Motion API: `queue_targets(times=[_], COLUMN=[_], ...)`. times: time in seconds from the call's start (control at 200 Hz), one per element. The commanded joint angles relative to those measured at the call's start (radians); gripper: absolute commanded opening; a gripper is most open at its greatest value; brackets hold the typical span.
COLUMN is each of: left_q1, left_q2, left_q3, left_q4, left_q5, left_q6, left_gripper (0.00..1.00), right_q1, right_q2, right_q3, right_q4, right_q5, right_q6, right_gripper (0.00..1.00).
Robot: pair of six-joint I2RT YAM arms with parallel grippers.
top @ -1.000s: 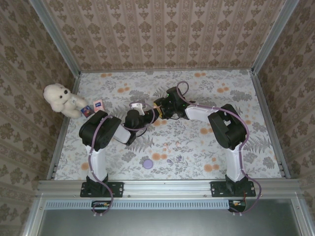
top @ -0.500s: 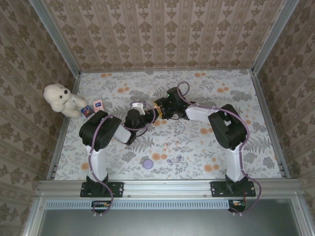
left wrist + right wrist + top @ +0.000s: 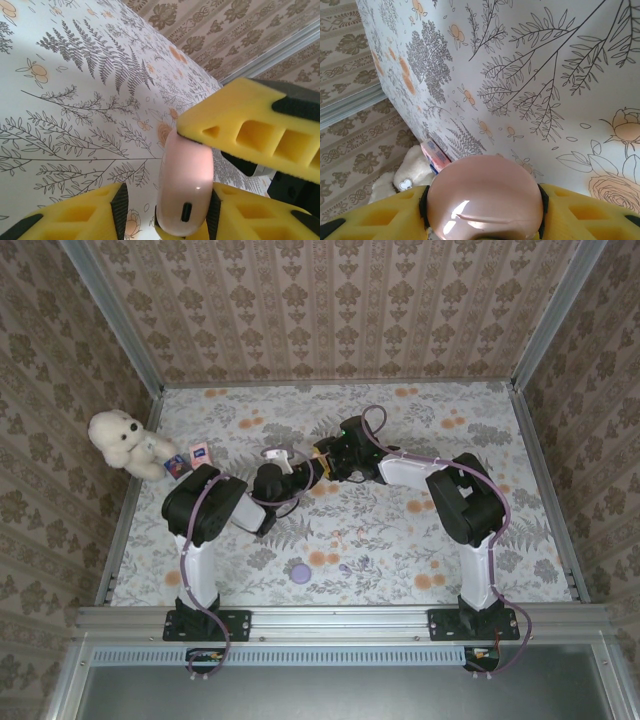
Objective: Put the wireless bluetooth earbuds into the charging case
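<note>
While a teddy bear (image 3: 120,440) sits at the top view's upper left, the left gripper (image 3: 167,212) stands partly open around the pink charging case (image 3: 184,175) near that frame's centre, a gap beside one finger. To its right, the right gripper (image 3: 485,212) clamps the case between both fingers.
</note>
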Motion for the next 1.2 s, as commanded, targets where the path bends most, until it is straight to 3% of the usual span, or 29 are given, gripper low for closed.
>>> queue_targets(times=[0.0, 0.64, 1.195], left_q1=[0.012, 0.016, 0.015], left_q2=[-0.017, 0.003, 0.036], left_q3=[-0.026, 0.056, 0.091], left_q4=[0.021, -0.032, -0.044], left_q5=[0.009, 0.056, 0.051], left_q6=[0.018, 0.096, 0.100], left_gripper=[0.48, 0.51, 0.37], right_q1=[-0.005, -0.008, -0.008], right_q2=[-0.045, -0.045, -0.072], right_q3=[-0.008, -0.022, -0.038], right_q4=[0.028, 0.029, 0.037], right_q5=[-0.001, -0.023, -0.030], right_q6=[0.032, 0.026, 0.026], right_gripper=[0.55, 0.55, 0.55])
